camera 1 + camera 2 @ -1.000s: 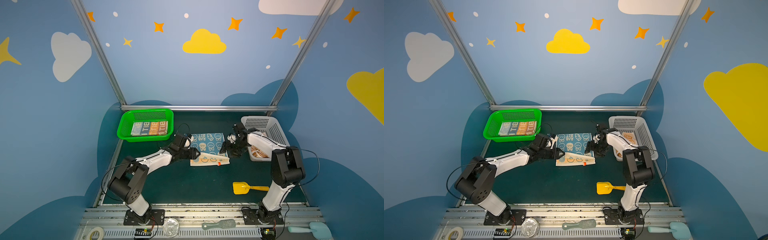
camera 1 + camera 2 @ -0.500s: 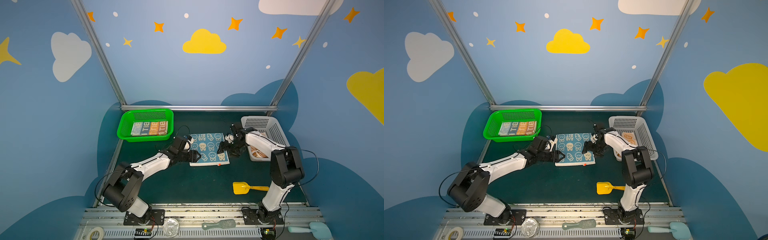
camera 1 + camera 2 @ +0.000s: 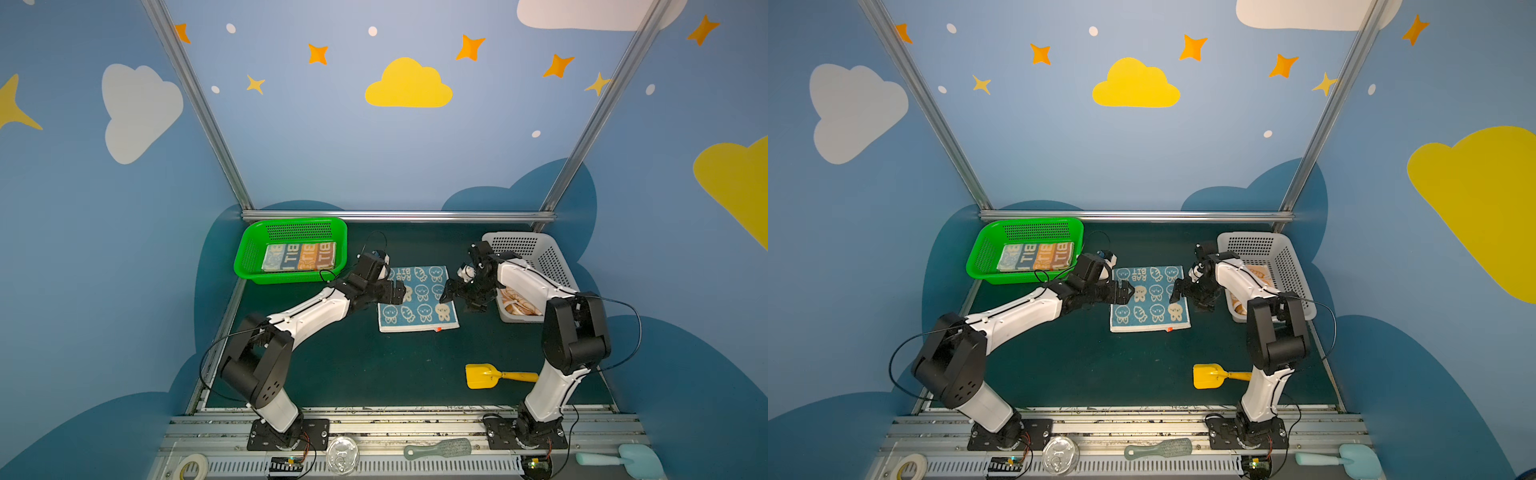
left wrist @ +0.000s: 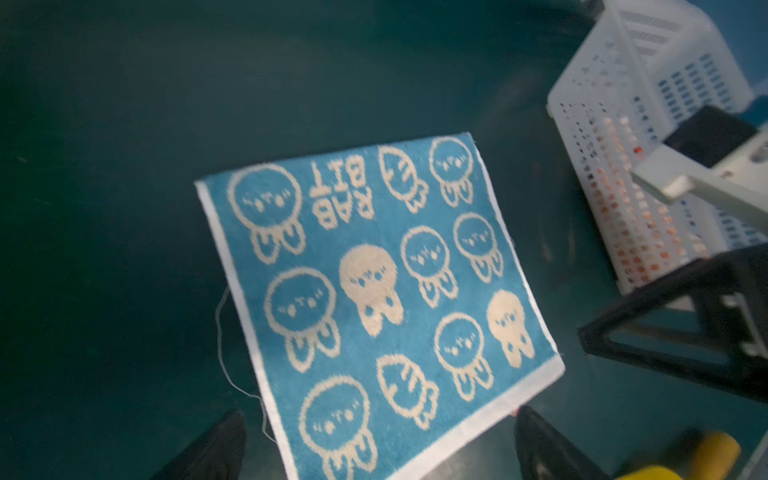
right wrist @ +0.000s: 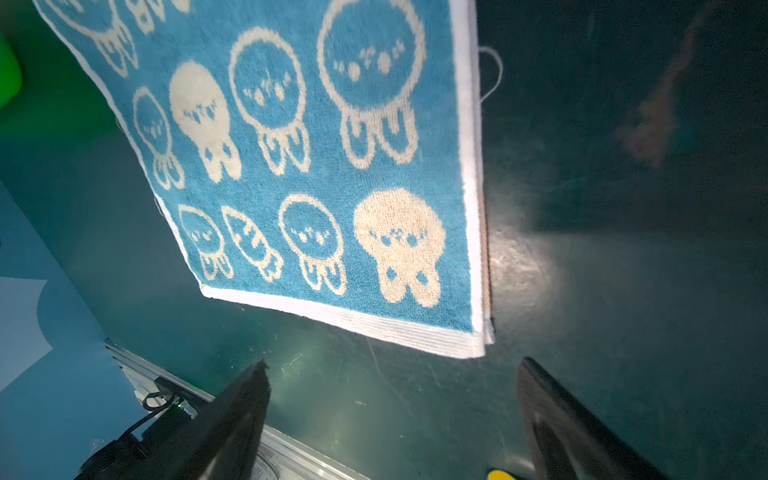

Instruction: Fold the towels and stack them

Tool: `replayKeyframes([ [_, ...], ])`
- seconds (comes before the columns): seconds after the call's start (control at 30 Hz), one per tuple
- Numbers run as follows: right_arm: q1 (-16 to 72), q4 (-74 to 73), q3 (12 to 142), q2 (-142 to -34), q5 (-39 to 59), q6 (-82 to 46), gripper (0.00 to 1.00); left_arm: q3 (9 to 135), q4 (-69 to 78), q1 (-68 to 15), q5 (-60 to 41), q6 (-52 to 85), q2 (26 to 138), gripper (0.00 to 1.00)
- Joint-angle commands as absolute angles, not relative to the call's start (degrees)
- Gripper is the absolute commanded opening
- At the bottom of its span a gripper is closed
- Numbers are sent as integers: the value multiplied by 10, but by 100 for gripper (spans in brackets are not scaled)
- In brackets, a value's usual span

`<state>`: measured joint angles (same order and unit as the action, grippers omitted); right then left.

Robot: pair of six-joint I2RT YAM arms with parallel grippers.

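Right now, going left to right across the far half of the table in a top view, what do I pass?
green basket → blue towel → white basket

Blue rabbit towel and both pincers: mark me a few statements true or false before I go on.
1. The blue terry towel printed with cream rabbits lies flat on the dark green mat. True.
2. The left pincer is shut on that towel. False: it is open over the towel's edge, gripping nothing.
3. The right pincer is open. True.
4. The yellow plastic toy shovel lies in the white perforated plastic basket. False: it lies on the mat, outside it.
5. The green plastic basket holds folded towels. True.
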<state>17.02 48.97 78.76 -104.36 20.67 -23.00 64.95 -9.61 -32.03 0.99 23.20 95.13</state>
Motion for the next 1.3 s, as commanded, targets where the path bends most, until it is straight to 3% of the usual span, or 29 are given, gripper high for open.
replayKeyframes([
  [0.0, 160, 514, 855, -1073, 198, -224, 92, 710, -145, -314, 92, 206, 998, 100],
  [0.23, 142, 520, 1018, -1189, 257, -252, 92, 881, -204, -289, 14, 232, 1122, 100],
  [0.43, 139, 497, 1144, -1293, 328, -308, 92, 942, -139, -238, -102, 322, 1209, 100],
  [0.63, 140, 482, 1220, -1377, 366, -349, 92, 1008, -158, -223, -122, 339, 1285, 100],
  [0.83, 146, 478, 1212, -1401, 363, -344, 92, 1013, -161, -222, -151, 343, 1314, 100],
  [1.27, 146, 434, 1071, -1356, 346, -324, 92, 896, -134, -225, -138, 331, 1279, 100],
])
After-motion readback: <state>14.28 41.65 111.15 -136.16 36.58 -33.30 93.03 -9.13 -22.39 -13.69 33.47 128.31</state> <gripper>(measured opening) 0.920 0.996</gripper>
